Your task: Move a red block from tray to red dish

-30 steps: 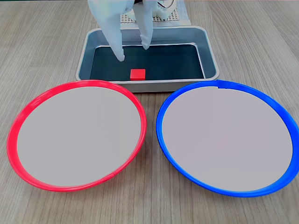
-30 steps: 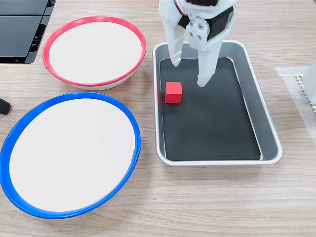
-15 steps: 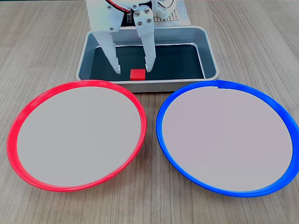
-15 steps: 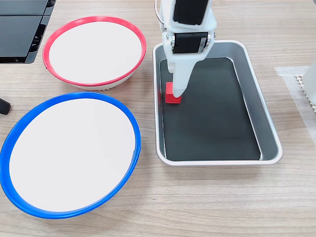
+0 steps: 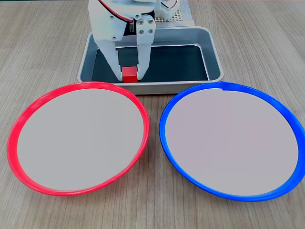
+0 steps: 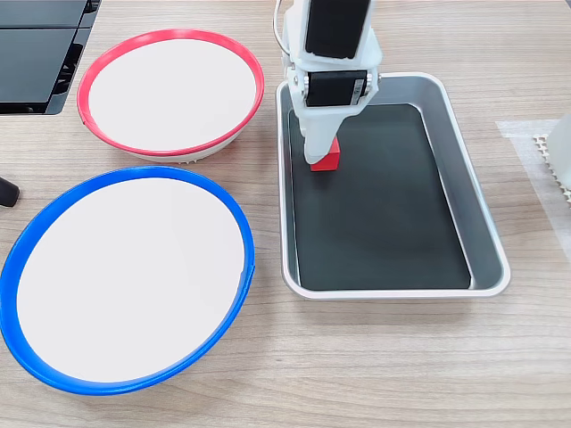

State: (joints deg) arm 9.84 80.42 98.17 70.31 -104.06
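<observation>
The hand (image 5: pixel 129 76) appears closed on the red block (image 5: pixel 129 74), its fingers flanking the cube just inside the tray (image 5: pixel 214 57) wall nearest the red dish (image 5: pixel 28 109); contact depth is unclear, so a shallow grip could drop it on lifting.

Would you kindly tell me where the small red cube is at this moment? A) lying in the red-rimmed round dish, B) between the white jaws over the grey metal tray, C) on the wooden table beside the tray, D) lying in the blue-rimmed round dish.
B: the small red cube sits between the white gripper's jaws, inside the grey metal tray; both dishes hold nothing.
</observation>
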